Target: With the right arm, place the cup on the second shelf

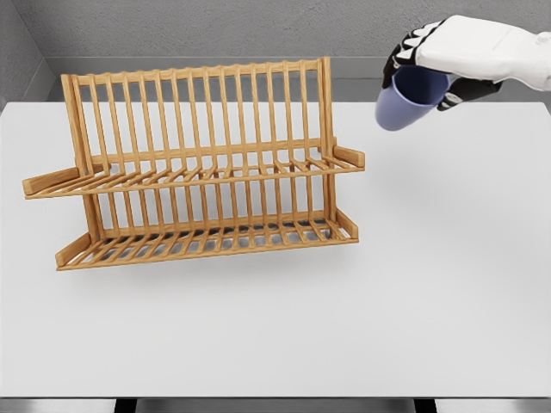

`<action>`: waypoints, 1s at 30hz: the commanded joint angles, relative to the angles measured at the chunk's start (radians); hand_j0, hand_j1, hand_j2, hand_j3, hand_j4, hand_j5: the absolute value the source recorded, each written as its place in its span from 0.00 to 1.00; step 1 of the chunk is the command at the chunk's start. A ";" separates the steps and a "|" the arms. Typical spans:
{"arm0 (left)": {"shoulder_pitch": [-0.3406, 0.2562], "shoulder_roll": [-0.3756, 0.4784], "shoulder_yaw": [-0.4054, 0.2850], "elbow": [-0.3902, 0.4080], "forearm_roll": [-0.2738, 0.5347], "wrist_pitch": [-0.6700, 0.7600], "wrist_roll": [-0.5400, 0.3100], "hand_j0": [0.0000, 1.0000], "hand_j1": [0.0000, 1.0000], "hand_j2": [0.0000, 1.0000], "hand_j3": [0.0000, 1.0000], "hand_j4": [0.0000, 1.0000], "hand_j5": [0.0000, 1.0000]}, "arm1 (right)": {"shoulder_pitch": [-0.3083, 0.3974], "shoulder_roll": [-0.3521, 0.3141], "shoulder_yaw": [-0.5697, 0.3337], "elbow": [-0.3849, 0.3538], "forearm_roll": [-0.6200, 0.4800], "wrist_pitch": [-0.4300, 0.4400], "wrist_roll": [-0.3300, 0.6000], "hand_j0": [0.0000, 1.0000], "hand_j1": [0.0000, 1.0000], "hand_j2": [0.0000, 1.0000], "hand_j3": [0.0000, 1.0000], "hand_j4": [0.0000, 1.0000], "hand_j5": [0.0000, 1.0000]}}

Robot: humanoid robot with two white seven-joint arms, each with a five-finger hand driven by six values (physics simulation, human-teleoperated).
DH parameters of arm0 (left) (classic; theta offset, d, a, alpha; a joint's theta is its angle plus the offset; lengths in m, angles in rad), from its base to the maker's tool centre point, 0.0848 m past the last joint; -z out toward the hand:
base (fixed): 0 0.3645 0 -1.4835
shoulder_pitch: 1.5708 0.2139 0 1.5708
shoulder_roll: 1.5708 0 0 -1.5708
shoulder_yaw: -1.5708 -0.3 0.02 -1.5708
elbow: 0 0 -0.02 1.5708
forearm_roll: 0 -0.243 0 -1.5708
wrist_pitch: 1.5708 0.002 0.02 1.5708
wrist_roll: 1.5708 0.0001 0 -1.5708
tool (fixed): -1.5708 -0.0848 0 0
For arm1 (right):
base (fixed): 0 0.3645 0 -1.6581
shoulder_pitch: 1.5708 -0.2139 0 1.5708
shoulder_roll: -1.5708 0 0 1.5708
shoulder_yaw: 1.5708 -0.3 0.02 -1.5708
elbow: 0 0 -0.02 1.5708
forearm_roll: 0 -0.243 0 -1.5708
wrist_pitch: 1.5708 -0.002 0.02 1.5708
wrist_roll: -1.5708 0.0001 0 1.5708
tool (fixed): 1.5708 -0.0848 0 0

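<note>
A blue-lilac cup [405, 101] hangs in the air at the upper right, tilted with its base pointing down-left. My right hand [435, 64] comes in from the right edge and is shut on the cup, dark fingers wrapped over its upper part. The cup is up and to the right of the wooden dish rack [198, 172], clear of it. The rack has two slatted shelves: an upper shelf [207, 176] and a lower shelf [211, 241]. Both shelves hold nothing. My left arm does not show.
The rack stands on a white table [430, 284] with a tall slatted back. Grey walls rise behind the table's far edge.
</note>
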 commanded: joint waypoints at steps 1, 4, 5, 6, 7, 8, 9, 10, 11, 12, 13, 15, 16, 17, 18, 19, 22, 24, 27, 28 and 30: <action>0.000 0.000 0.000 0.000 0.000 0.000 0.000 1.00 1.00 1.00 1.00 1.00 1.00 | 0.000 0.000 -0.011 -0.025 -0.001 0.003 -0.001 0.61 0.61 0.61 0.61 0.61 0.61; 0.000 0.000 0.000 0.000 0.000 0.001 0.000 1.00 1.00 1.00 1.00 1.00 1.00 | 0.002 0.000 -0.014 -0.054 -0.003 0.003 -0.001 0.61 0.61 0.61 0.61 0.61 0.61; 0.000 0.000 0.000 0.000 0.000 0.001 0.000 1.00 1.00 1.00 1.00 1.00 1.00 | 0.002 0.000 -0.013 -0.062 -0.003 0.003 -0.001 0.61 0.61 0.61 0.61 0.61 0.61; 0.000 0.000 0.000 0.000 0.000 0.000 0.000 1.00 1.00 1.00 1.00 1.00 1.00 | 0.002 0.000 -0.014 -0.062 -0.003 0.003 -0.001 0.61 0.61 0.61 0.61 0.61 0.61; 0.000 0.000 0.000 0.000 0.000 0.000 0.000 1.00 1.00 1.00 1.00 1.00 1.00 | 0.002 0.003 -0.013 -0.065 -0.003 0.003 -0.001 0.61 0.61 0.61 0.61 0.61 0.61; 0.000 0.000 0.000 0.000 0.000 0.000 0.000 1.00 1.00 1.00 1.00 1.00 1.00 | 0.002 0.003 -0.013 -0.074 -0.003 0.003 -0.001 0.61 0.61 0.61 0.61 0.61 0.61; 0.000 0.000 0.000 0.000 0.000 0.000 0.000 1.00 1.00 1.00 1.00 1.00 1.00 | 0.003 0.003 -0.013 -0.086 -0.003 0.003 -0.001 0.61 0.61 0.61 0.61 0.61 0.61; 0.000 0.000 0.000 0.000 0.000 0.001 0.000 1.00 1.00 1.00 1.00 1.00 1.00 | 0.005 0.003 -0.013 -0.089 -0.003 0.003 -0.001 0.61 0.61 0.61 0.61 0.61 0.61; 0.000 0.000 0.000 0.000 0.000 0.000 0.000 1.00 1.00 1.00 1.00 1.00 1.00 | 0.005 0.003 -0.013 -0.096 -0.003 0.003 -0.001 0.61 0.61 0.61 0.61 0.61 0.61; 0.000 0.000 0.000 0.000 0.000 0.000 0.000 1.00 1.00 1.00 1.00 1.00 1.00 | 0.005 0.005 -0.013 -0.103 -0.004 0.001 -0.001 0.61 0.61 0.61 0.61 0.61 0.61; 0.000 0.000 0.000 0.000 0.000 0.000 0.000 1.00 1.00 1.00 1.00 1.00 1.00 | 0.006 0.005 -0.013 -0.113 -0.003 0.000 -0.001 0.61 0.61 0.61 0.61 0.61 0.61; 0.000 0.000 0.000 0.000 0.000 0.000 0.000 1.00 1.00 1.00 1.00 1.00 1.00 | 0.006 0.036 -0.008 -0.114 -0.003 0.000 -0.001 0.61 0.61 0.61 0.61 0.61 0.61; 0.000 0.000 0.000 0.000 0.000 0.001 0.000 1.00 1.00 1.00 1.00 1.00 1.00 | 0.005 0.048 -0.008 -0.114 -0.003 -0.002 -0.001 0.61 0.61 0.61 0.61 0.61 0.61; 0.000 0.000 0.000 0.000 0.000 0.000 0.000 1.00 1.00 1.00 1.00 1.00 1.00 | 0.006 0.049 -0.010 -0.114 -0.003 -0.003 -0.001 0.61 0.61 0.61 0.61 0.61 0.61; 0.000 0.000 0.000 0.000 0.000 0.000 0.000 1.00 1.00 1.00 1.00 1.00 1.00 | 0.006 0.050 -0.010 -0.114 -0.003 -0.003 -0.001 0.61 0.61 0.61 0.61 0.61 0.61; 0.000 0.000 0.000 0.000 0.000 0.000 0.000 1.00 1.00 1.00 1.00 1.00 1.00 | 0.006 0.054 -0.010 -0.114 -0.003 -0.003 -0.001 0.61 0.61 0.61 0.61 0.61 0.61; 0.000 0.000 0.000 0.000 0.000 0.000 0.000 1.00 1.00 1.00 1.00 1.00 1.00 | 0.003 0.089 -0.008 -0.114 -0.003 -0.003 -0.001 0.61 0.61 0.61 0.61 0.61 0.61; 0.000 0.000 0.000 0.000 0.000 0.000 0.000 1.00 1.00 1.00 1.00 1.00 1.00 | 0.002 0.094 -0.007 -0.114 -0.003 -0.003 -0.001 0.61 0.61 0.61 0.61 0.61 0.61; 0.000 0.000 0.000 0.000 0.000 0.000 0.000 1.00 1.00 1.00 1.00 1.00 1.00 | 0.002 0.100 -0.005 -0.114 -0.003 -0.003 -0.001 0.61 0.61 0.61 0.61 0.61 0.61; 0.000 0.000 0.000 0.000 0.000 0.000 0.000 1.00 1.00 1.00 1.00 1.00 1.00 | 0.002 0.100 -0.004 -0.114 -0.003 -0.002 -0.001 0.61 0.61 0.61 0.61 0.61 0.61; 0.000 0.000 0.000 0.000 0.000 0.000 0.000 1.00 1.00 1.00 1.00 1.00 1.00 | 0.002 0.128 -0.001 -0.114 -0.003 0.001 -0.001 0.61 0.61 0.61 0.61 0.61 0.61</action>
